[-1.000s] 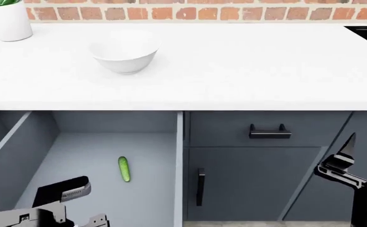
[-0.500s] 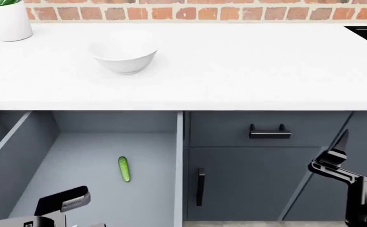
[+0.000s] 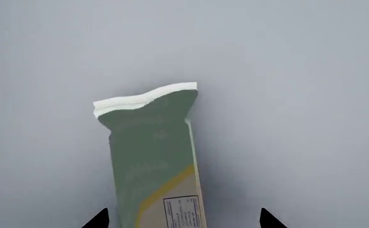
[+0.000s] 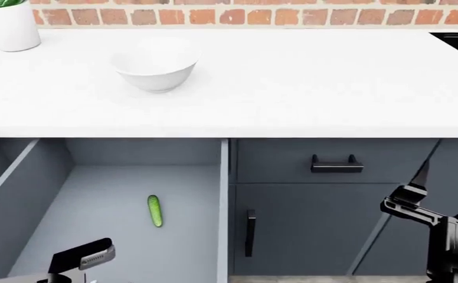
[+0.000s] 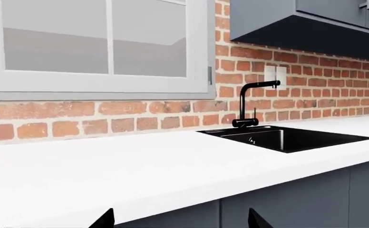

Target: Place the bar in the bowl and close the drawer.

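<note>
One bar [image 3: 152,156] in a green wrapper lies flat on the light grey floor of the drawer [image 4: 95,194]. In the left wrist view it runs lengthways between the left gripper's [image 3: 184,221] two dark fingertips [image 3: 101,219] and reaches well ahead of them. Its white crimped end is the far end; its near end, with a yellow stripe and a printed label, is cut off by the frame edge.

Fingers, left: spread wide, one on each side of the bar, with grey floor showing between each tip and the wrapper. Only the tips are visible, so contact further back cannot be told.

From the head view the drawer stands pulled out. A small green oblong item [image 4: 155,210] rests on its floor, ahead of the left gripper, which is largely cut off at the bottom edge. Whether that item is the bar is hard to make out at this size.

Bowl [image 4: 155,63]: upright on the white counter [image 4: 316,82], well beyond the left fingers.

Fingers, right: the right gripper [image 5: 179,219] is parted and holds nothing. Only its tips show, pointing at the counter edge, with a black sink [image 5: 286,137] beyond.
</note>
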Robot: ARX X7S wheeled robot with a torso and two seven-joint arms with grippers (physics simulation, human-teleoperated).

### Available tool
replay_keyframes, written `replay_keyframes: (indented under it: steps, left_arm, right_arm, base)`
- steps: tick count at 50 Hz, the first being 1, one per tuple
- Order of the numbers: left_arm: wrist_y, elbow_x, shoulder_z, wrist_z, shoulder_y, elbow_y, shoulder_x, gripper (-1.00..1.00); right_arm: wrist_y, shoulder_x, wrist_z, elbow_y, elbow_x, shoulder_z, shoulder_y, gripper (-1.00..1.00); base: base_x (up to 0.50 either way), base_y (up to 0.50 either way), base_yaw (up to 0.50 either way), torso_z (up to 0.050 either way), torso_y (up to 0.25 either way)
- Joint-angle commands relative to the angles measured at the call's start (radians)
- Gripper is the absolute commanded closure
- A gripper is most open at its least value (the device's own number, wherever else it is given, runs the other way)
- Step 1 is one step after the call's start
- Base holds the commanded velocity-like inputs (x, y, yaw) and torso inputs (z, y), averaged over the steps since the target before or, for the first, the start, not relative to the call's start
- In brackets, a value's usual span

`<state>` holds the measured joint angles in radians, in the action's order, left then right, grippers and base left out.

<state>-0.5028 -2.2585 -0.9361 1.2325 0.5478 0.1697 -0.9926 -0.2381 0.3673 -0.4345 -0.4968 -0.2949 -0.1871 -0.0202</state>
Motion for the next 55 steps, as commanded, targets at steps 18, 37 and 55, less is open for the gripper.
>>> replay_keyframes:
  steps: [18, 37, 55]
  left_arm:
    - [-0.009, 0.039, -0.017, -0.018, -0.002, -0.01, 0.005, 1.0]
    - [-0.041, 0.047, 0.012, 0.037, 0.085, 0.083, -0.021, 1.0]
    - [-0.137, 0.1, 0.085, 0.133, 0.329, 0.216, -0.034, 1.0]
  right_arm:
    - [-0.026, 0.011, -0.003, 0.004, 0.0, 0.028, 0.022, -1.0]
    - [-0.017, 0.01, -0.001, 0.028, -0.002, 0.039, 0.036, -1.0]
    - [0.025, 0.002, 0.005, 0.055, -0.005, 0.034, 0.024, -1.0]
  base:
    - [0.0, 0.0, 0.0, 0.0, 0.0]
    - [0.0, 0.0, 0.0, 0.0, 0.0]
    - [0.0, 0.0, 0.0, 0.0, 0.0]
